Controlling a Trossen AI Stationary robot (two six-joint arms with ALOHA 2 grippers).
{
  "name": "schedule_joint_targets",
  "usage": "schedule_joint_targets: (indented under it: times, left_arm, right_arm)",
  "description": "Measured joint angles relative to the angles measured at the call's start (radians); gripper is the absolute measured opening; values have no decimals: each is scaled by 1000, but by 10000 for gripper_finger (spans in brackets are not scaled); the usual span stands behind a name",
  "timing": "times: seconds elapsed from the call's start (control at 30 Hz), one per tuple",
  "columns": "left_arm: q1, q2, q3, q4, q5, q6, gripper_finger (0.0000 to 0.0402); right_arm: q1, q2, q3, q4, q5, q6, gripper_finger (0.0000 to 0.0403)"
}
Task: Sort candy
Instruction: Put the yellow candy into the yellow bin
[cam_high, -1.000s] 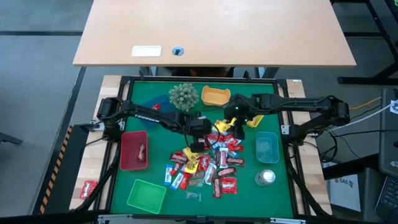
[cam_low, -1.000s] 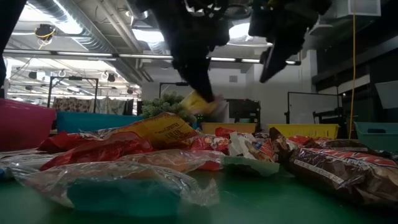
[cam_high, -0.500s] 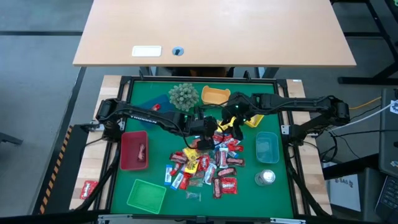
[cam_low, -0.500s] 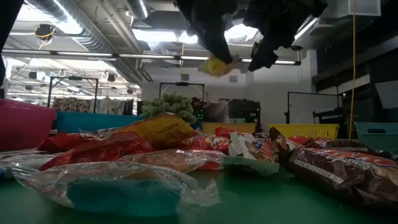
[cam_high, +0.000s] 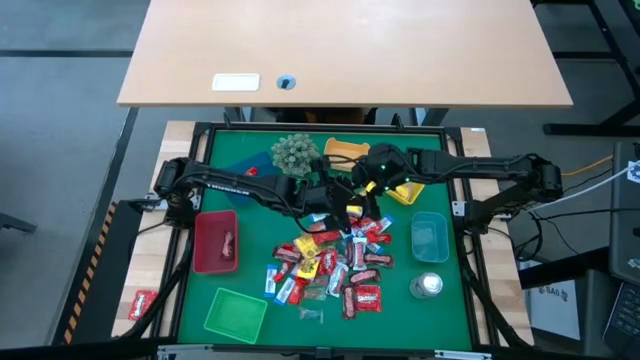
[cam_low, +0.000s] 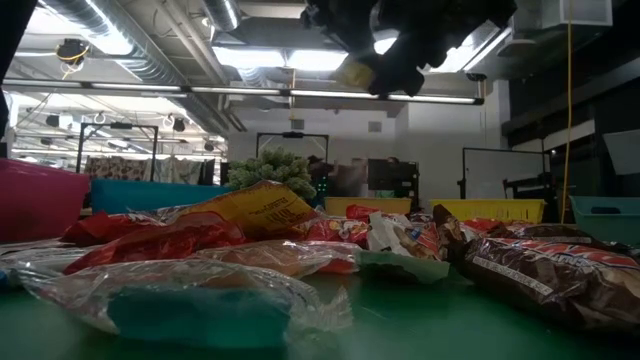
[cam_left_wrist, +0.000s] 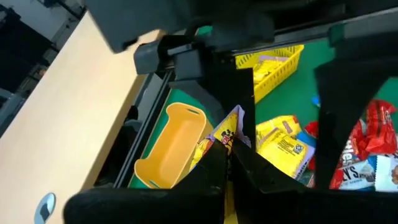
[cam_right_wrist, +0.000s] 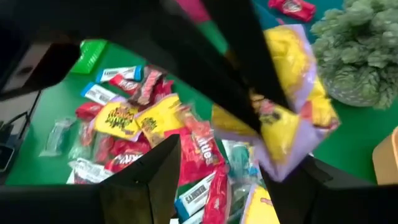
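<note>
The candy is a heap of small red, yellow and blue-white packets on the green mat, also seen close up in the low view. My left gripper is high above the heap's far side, shut on one yellow packet with lilac edges. The same packet shows near the top of the low view. My right gripper hangs open just to the right of it. Its two fingers stand apart with nothing between them. My left gripper pinches one end of the yellow packet between its two fingers. The fingers slant downward from the table's left. The rest of the packet sticks out past the fingertips, lifted well clear of the heap and the mat.
A yellow tray and a spiky plant ball stand at the far edge. A yellow basket sits under the right arm. There is a red tray on the left, a green tray near left and a blue tray on the right.
My left gripper, still shut on the yellow packet, has lifted it from just above the heap to high over it. It has drifted toward the right gripper and tipped closer to level. My right gripper has tipped upward and stayed open.
</note>
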Motion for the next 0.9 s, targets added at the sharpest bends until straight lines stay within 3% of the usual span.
schedule_joint_targets:
  times: [0.43, 0.57, 0.8, 0.9]
  left_arm:
    - [0, 0, 4, 14, -4, -7, 0]
    - [-1, 0, 4, 21, -3, -8, 0]
    - [-3, 0, 4, 23, 2, -6, 0]
    - [-5, 0, 4, 23, 1, -6, 0]
  right_arm:
    - [0, 0, 0, 56, 15, 13, 195]
    - [0, 0, 0, 59, 34, 12, 145]
    - [-2, 0, 0, 61, 49, 11, 21]
    - [-1, 0, 0, 61, 48, 11, 11]
